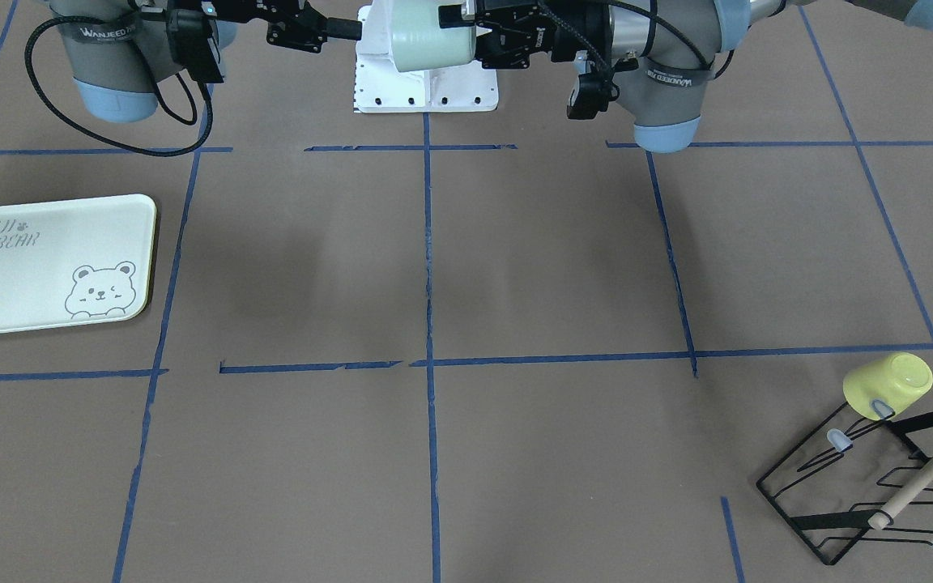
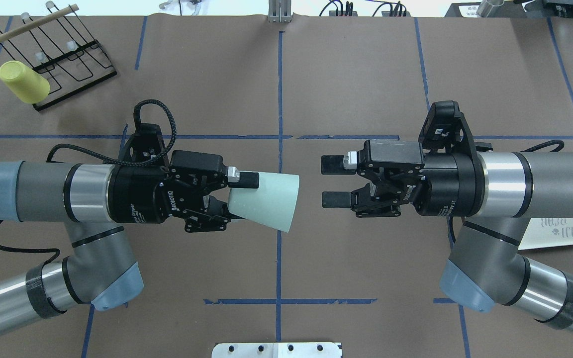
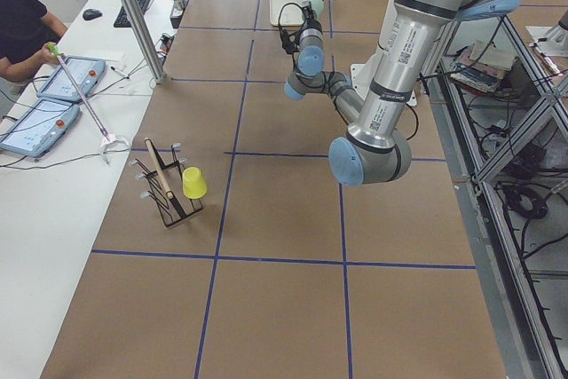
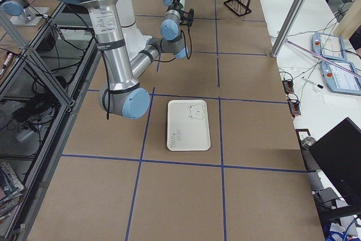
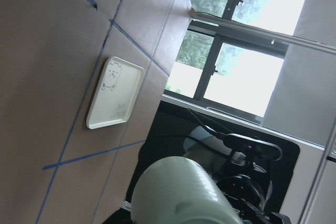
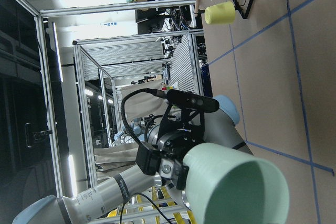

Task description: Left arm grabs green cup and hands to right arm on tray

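Overhead exterior shows the left gripper (image 2: 237, 197) clamped on the green cup (image 2: 272, 201) in mid-air, its mouth facing the wide-spread right gripper (image 2: 332, 182) nearby, so pickup looks done, while handover and placing on the tray (image 2: 560, 234) remain.

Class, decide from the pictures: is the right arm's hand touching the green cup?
Apart. The overhead view shows a strip of bare brown table between the open rim of the green cup and the open right hand.

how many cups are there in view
2. The green cup is held in the left gripper over the table's middle; a yellow cup hangs on the wire rack near a corner.
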